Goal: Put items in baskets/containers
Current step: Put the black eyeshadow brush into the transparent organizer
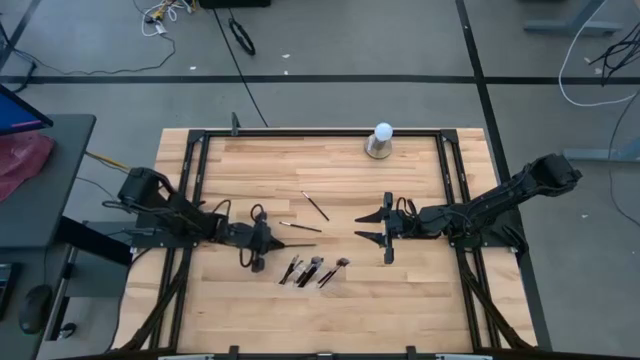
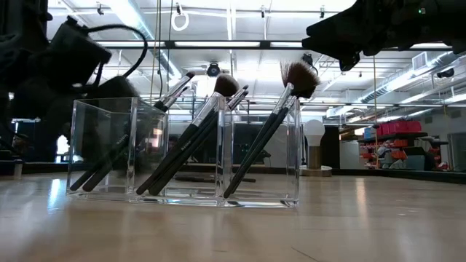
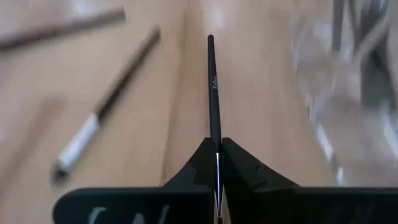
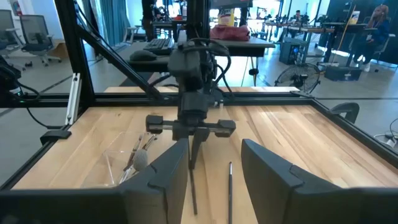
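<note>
A: Where are we in the job?

B: We have a thin black brush [image 3: 213,87] pinched between the closed fingers of the left tool [image 1: 262,240], its handle sticking straight out ahead. The left tool sits over the left half of the counter [image 1: 420,300], just left of the clear box [image 2: 189,149]. We judge the carry step is in hand: picked up, not yet dropped in.

A: And the box?

B: It stands at the near middle of the counter, with three see-through compartments. Several brushes [image 2: 273,131] already lean inside, bristles up. So the task looks partly done.

A: What does the next move ask of us?

B: We need to swing the held brush over a compartment, tip it toward upright and let go. The openings are narrow and the leaning brushes crowd them, so we could knock one.

A: What else is around?

B: Two loose brushes lie on the counter beyond the box: one slanted [image 1: 315,205] toward the far middle, one flatter [image 1: 300,227] just right of the left tool. The right tool [image 1: 385,232] waits with fingers partly open, empty, right of centre and facing the left one. A white ball on a grey base [image 1: 380,140] stands at the far edge, well apart.
</note>
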Robot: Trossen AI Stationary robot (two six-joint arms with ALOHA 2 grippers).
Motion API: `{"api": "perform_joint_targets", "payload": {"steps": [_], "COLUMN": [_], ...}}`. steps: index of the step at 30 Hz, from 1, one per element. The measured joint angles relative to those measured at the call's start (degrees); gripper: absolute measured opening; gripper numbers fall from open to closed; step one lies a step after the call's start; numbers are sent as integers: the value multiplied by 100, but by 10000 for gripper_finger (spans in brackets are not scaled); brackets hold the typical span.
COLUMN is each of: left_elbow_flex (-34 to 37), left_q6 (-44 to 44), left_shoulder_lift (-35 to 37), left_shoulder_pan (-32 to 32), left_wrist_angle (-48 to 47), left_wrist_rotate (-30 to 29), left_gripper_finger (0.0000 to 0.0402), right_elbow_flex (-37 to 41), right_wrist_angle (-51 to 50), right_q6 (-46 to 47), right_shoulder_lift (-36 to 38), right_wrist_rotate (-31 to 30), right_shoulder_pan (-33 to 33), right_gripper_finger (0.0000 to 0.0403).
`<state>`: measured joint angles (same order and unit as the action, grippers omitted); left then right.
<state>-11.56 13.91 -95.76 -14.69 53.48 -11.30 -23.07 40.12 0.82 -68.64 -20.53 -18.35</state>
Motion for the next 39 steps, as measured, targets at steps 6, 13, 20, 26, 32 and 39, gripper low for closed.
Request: {"api": "perform_joint_targets", "payload": {"steps": [6, 13, 20, 26, 32, 39], "left_elbow_flex": [-474, -2214, -4044, -4530, -4544, -4543], "left_q6": [44, 206, 382, 321, 304, 278], "left_shoulder_lift": [762, 1777, 1709, 1493, 1367, 1326], "left_shoulder_pan": [218, 634, 856, 849, 847, 845], "left_wrist_angle": [-856, -4535, -6723, -6851, -6875, -6833], "left_wrist_rotate": [-41, -69, 65, 276, 284, 283], "left_gripper_finger": [14, 12, 15, 15, 16, 17], "right_elbow_flex": [0, -312, -1609, -2419, -2968, -3082], "right_wrist_angle": [22, -368, -2741, -2832, -2739, -2742], "right_q6": [11, -92, -245, -1296, -2217, -2225], "right_shoulder_lift": [0, 2, -568, -1737, -2499, -2739], "right_wrist_rotate": [0, -2, -525, -1327, -1790, -1653], "right_shoulder_pan": [0, 0, 64, 146, 185, 306], "right_gripper_finger": [153, 153, 153, 153, 153, 145]}}
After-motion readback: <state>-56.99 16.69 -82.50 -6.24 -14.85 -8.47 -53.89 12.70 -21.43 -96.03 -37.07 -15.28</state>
